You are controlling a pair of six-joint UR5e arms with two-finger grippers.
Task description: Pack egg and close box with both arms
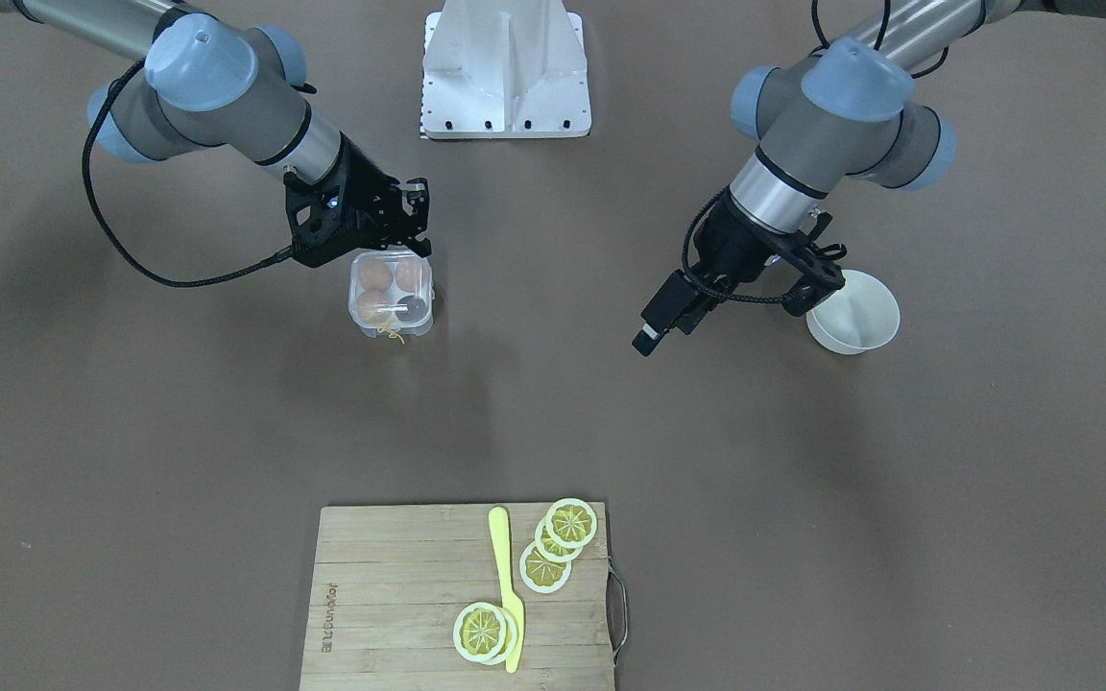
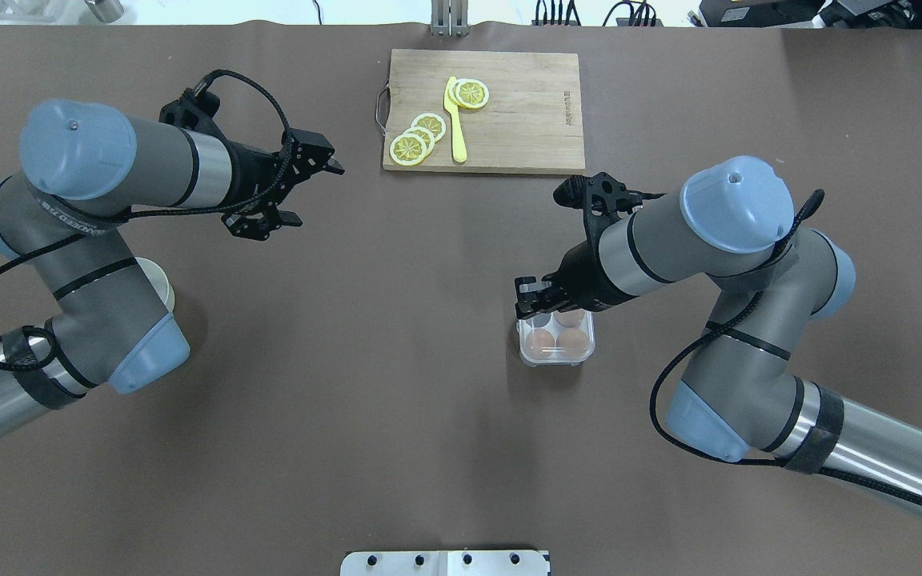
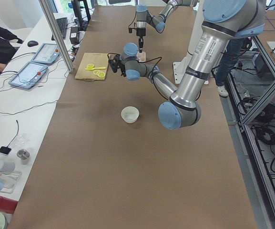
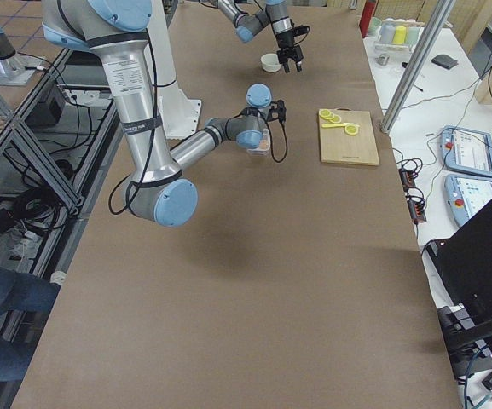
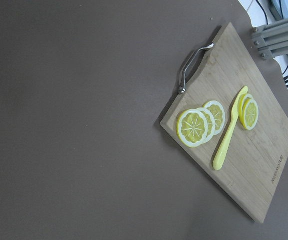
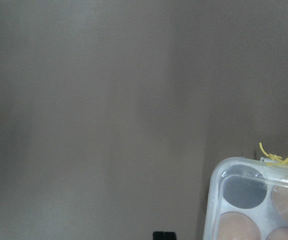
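Observation:
The clear box (image 1: pixel 391 294) stands on the brown table with three tan eggs in its cells, among them the egg (image 1: pixel 373 275); the fourth cell looks empty. Its see-through lid appears down, with yellow string (image 6: pixel 278 160) at its edge. My right gripper (image 1: pixel 417 245) hangs just over the box's robot-side edge, fingers together and holding nothing. In the right wrist view a dark tip (image 6: pixel 164 235) shows beside the box (image 6: pixel 253 200). My left gripper (image 2: pixel 313 194) is open and empty, raised well away from the box (image 2: pixel 557 340).
A white bowl (image 1: pixel 855 312) sits under the left arm. A wooden cutting board (image 2: pixel 509 112) at the table's far side carries lemon slices (image 2: pixel 417 140) and a yellow knife (image 2: pixel 454 120). A white metal stand (image 1: pixel 505 67) is at the robot's base.

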